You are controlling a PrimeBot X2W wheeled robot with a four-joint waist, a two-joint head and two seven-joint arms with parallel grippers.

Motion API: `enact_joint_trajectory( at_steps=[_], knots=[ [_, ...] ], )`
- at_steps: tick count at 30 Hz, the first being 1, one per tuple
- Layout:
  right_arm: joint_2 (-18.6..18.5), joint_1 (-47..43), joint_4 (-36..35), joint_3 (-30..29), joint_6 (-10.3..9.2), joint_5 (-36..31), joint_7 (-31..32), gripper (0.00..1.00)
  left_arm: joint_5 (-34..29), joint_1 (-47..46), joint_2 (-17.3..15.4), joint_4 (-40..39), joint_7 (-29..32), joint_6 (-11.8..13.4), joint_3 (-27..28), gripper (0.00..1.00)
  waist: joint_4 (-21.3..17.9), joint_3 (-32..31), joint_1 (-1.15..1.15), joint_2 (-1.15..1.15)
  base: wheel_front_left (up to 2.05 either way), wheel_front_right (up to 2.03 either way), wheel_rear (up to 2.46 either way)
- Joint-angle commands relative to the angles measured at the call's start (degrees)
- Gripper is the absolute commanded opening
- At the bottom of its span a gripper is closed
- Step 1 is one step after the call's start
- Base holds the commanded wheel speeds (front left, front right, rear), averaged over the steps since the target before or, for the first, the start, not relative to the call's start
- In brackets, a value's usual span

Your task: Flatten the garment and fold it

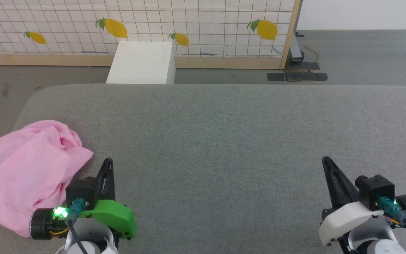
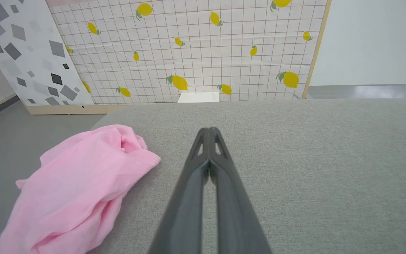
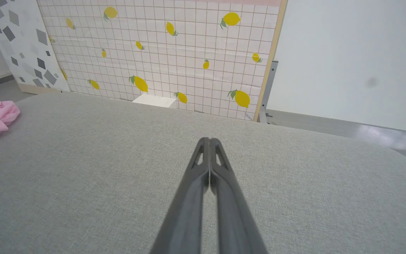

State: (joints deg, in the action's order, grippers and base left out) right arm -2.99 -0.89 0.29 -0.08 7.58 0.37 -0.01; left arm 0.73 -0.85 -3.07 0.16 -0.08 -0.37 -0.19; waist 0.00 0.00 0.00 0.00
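- Left gripper (image 1: 108,163): fingers pressed together, empty, over the grey fabric surface (image 1: 224,134).
- Right gripper (image 1: 326,161): fingers together, empty, well apart from the left gripper.
- Garment (image 1: 30,165): pink, crumpled heap just left of the left gripper, far left of the right gripper.
- White box (image 1: 141,63), lemon-print panel (image 1: 203,21): beyond both grippers.

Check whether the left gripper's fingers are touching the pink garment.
Apart. The left wrist view shows bare grey surface between the shut left gripper and the garment, which lies off to its side.
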Motion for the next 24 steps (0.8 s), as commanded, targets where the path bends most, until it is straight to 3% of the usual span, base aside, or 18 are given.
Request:
enact_joint_trajectory(
  at_steps=[1,8,9,24],
  knots=[
    [0.12,0.89,-0.29,0.08,-0.09,-0.37,0.01,0.00,-0.73,0.85,0.19,-0.16,0.08,0.37,0.19,0.00,0.00,0.00,0.00,0.00,0.00,0.00,0.00],
    [0.12,0.89,-0.29,0.08,-0.09,-0.37,0.01,0.00,-0.73,0.85,0.19,-0.16,0.08,0.37,0.19,0.00,0.00,0.00,0.00,0.00,0.00,0.00,0.00],
    [-0.01,-0.01,0.01,0.00,0.00,0.01,0.00,1.00,0.03,-0.01,0.00,0.01,0.00,-0.01,-0.01,1.00,0.00,0.00,0.00,0.00,0.00,0.00,0.00],
    [-0.01,0.50,0.81,-0.19,-0.01,0.44,-1.10,1.00,1.40,-0.76,0.00,1.59,-1.35,0.82,-1.39,1.00,0.78,-0.01,0.00,0.00,0.00,0.00,0.00]
  ],
)
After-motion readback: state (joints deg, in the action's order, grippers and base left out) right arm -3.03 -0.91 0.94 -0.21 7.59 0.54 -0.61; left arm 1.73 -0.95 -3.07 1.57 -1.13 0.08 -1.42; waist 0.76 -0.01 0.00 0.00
